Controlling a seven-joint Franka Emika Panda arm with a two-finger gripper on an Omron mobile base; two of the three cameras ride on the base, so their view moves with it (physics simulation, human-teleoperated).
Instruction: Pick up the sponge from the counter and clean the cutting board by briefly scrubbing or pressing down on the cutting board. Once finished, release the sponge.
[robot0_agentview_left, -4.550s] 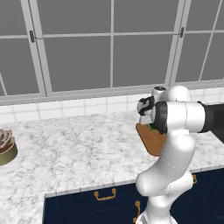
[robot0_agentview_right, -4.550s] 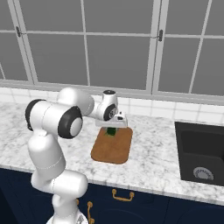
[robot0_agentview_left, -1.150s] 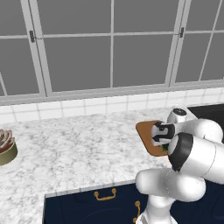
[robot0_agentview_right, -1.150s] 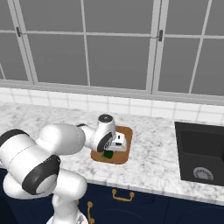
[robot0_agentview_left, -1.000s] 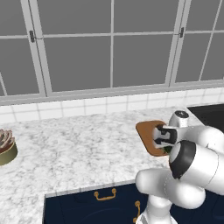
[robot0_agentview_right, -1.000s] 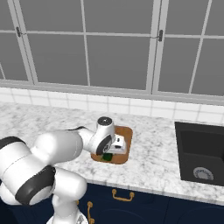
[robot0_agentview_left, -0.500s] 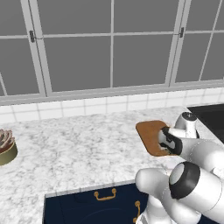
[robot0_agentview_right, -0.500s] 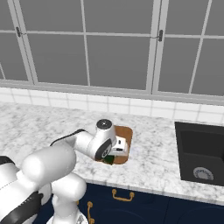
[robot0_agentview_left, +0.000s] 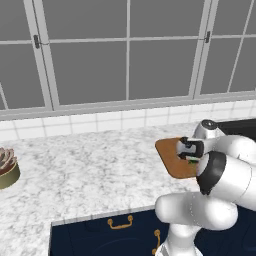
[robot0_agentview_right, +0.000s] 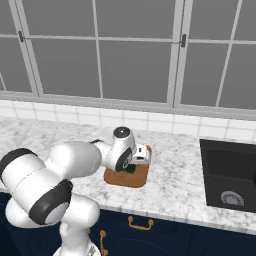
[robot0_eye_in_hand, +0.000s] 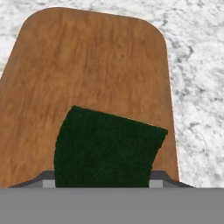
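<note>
The gripper (robot0_agentview_right: 133, 167) was closed tightly on the sponge (robot0_eye_in_hand: 105, 146), pressing it on the cutting board (robot0_eye_in_hand: 96, 65), so the scrubbing seemed underway; next comes releasing it.

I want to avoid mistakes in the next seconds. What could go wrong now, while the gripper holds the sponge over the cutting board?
1. The sponge sits near the cutting board edge; scrubbing sideways might carry it onto the counter.
2. The gripper, shut on the sponge, might push the board if pressed hard.
</note>
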